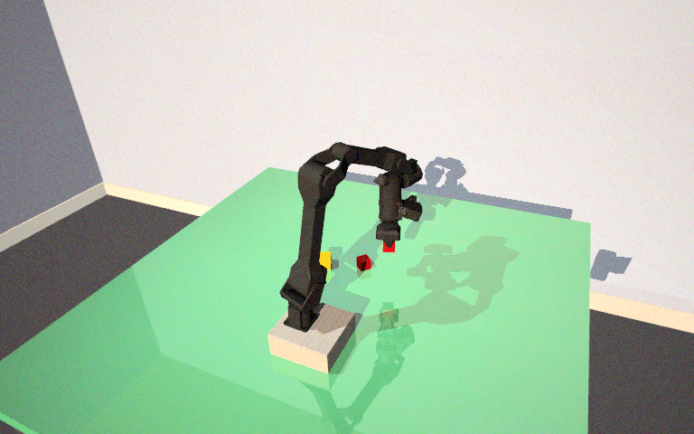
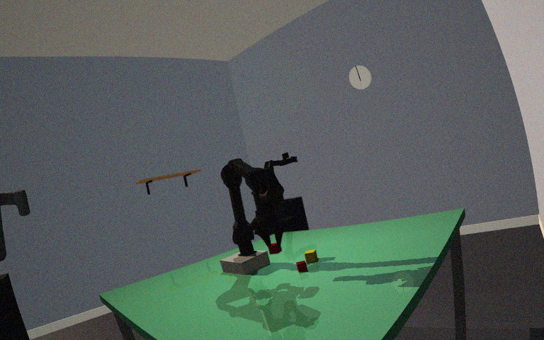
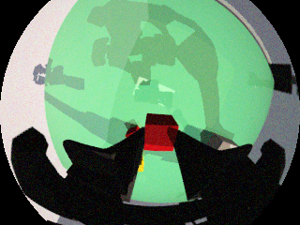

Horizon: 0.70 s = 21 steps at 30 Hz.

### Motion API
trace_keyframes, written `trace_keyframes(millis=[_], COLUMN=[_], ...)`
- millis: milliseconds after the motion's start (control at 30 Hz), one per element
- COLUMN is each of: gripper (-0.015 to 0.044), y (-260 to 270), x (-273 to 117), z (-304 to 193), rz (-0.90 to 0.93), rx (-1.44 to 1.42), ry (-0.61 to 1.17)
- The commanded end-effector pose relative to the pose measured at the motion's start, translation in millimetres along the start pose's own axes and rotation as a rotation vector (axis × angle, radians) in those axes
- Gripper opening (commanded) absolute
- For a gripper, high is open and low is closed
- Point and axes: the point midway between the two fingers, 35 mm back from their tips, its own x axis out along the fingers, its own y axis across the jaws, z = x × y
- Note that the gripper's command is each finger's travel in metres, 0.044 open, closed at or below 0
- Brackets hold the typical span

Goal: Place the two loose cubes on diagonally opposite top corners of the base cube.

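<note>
My gripper (image 1: 389,242) (image 2: 274,243) (image 3: 159,131) is shut on a red cube (image 1: 389,249) (image 2: 274,249) (image 3: 159,140) and holds it raised above the green table, one finger on each side. The other red cube (image 1: 363,262) (image 2: 302,266) sits on the table; in the wrist view only a small part of this cube (image 3: 133,129) shows past the finger. The yellow cube (image 1: 325,260) (image 2: 310,256) (image 3: 141,164), apparently the base cube, stands on the table with a bare top. It is partly behind the arm in the top view and mostly hidden by a finger in the wrist view.
The arm stands on a pale wooden block (image 1: 299,349) (image 2: 236,267) on the green table (image 1: 214,312) (image 2: 360,240). The loose red cube lies close to the yellow cube. A dark panel (image 2: 297,214) shows behind the arm. Shadows of the arm fall on the table.
</note>
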Motion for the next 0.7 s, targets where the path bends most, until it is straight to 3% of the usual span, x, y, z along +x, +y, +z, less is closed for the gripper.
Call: trace_keyframes(millis=[0, 667], gripper=[0.0105, 0.0105], y=[6.5, 33.6], x=[2.2, 10.3], z=[-11.4, -65.6], rz=[0.005, 0.018], rx=[-0.054, -0.306], ry=[0.008, 0.022])
